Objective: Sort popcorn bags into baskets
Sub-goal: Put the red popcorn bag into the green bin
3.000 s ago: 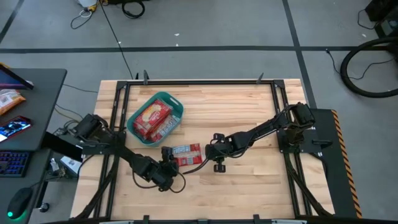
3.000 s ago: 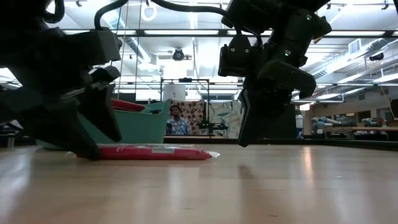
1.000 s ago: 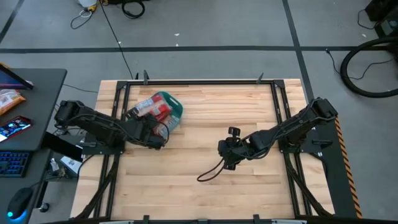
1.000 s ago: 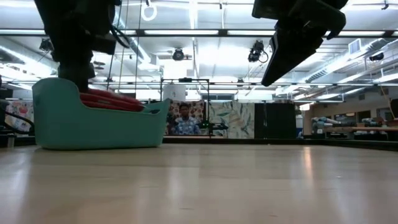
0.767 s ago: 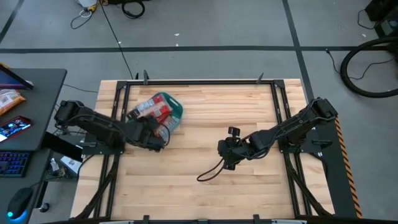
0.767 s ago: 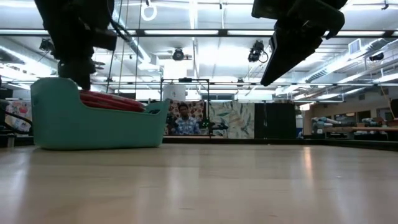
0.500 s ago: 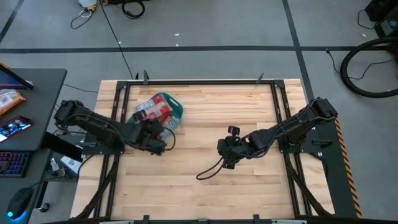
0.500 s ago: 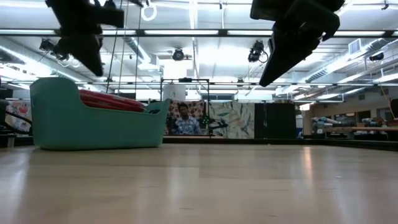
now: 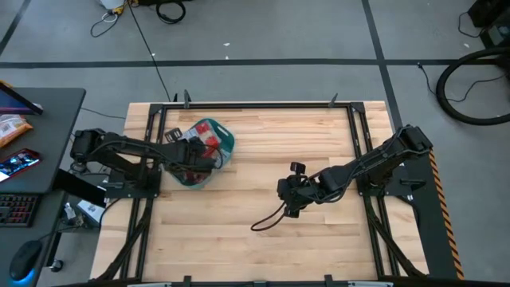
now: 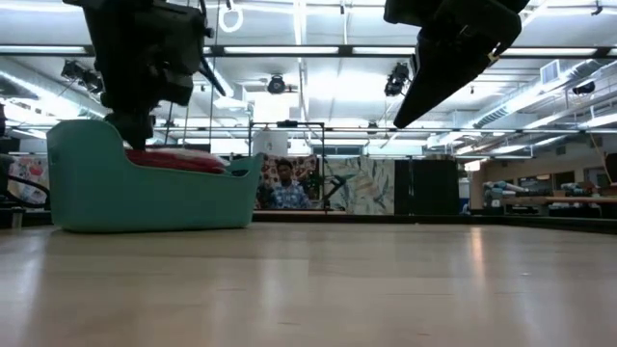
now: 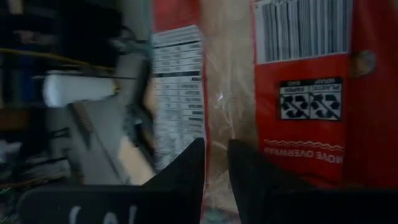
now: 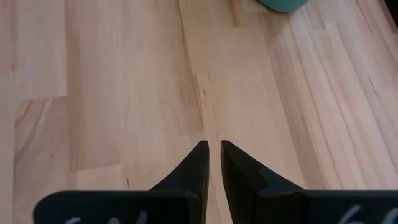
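Popcorn bags (image 9: 199, 143) lay in tub (image 9: 221, 135), bench 10 o'clock. Left tool (image 9: 209, 162) over tub, fingers nearly together, gripping nothing. Right tool (image 9: 282, 187) mid-bench, fingers together. Bags likely light, crinkly, slick; pinch edge.

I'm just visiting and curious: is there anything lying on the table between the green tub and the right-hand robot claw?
No. In the high view, only bare wooden table lies between the teal tub and the right gripper.
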Robot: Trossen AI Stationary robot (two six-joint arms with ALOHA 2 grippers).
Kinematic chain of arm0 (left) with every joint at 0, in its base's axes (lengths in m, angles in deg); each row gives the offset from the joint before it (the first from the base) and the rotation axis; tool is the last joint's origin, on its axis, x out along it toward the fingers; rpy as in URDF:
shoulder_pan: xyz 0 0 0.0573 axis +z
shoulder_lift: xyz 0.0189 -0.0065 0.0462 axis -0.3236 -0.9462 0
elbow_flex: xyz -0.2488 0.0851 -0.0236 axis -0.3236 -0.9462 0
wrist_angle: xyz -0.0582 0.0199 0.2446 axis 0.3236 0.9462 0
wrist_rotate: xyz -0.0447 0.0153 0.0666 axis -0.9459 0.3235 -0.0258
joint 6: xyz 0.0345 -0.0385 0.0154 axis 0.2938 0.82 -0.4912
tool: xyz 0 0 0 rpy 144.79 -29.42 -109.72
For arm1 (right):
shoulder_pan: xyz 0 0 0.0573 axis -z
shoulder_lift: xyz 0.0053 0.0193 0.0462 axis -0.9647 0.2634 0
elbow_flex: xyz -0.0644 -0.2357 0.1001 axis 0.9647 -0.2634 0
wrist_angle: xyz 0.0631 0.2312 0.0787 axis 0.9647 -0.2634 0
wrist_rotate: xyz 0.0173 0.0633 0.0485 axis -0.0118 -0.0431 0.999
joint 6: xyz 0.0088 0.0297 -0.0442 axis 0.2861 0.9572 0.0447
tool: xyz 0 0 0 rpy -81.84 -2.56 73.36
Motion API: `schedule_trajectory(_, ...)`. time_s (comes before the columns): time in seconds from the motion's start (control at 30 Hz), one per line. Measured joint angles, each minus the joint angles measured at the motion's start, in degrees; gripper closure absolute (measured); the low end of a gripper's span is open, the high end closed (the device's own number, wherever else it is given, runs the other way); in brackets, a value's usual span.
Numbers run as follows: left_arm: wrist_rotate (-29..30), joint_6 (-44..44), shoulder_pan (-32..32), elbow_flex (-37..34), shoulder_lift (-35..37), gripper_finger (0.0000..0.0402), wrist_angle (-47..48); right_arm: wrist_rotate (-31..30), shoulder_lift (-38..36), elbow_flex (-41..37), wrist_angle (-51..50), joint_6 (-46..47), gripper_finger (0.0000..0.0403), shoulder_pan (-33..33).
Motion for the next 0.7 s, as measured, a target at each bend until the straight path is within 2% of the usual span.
schedule_trajectory(0.1,-5.4,-3.5,1.0,-1.0,0.1,0.0326,-4.1,0.0,0.0,0.0,0.0,0.0,0.0355,0.0)
schedule_trajectory(0.37,-11.9,-0.9,-1.5,1.6,0.0,0.0326,-2.9,0.0,0.0,0.0,0.7,-0.7,0.0355,0.1)
schedule_trajectory(0.7,-10.6,-0.8,-2.9,1.7,1.6,0.0326,-0.5,1.0,-0.1,0.0,0.8,-0.7,0.0355,0.0)
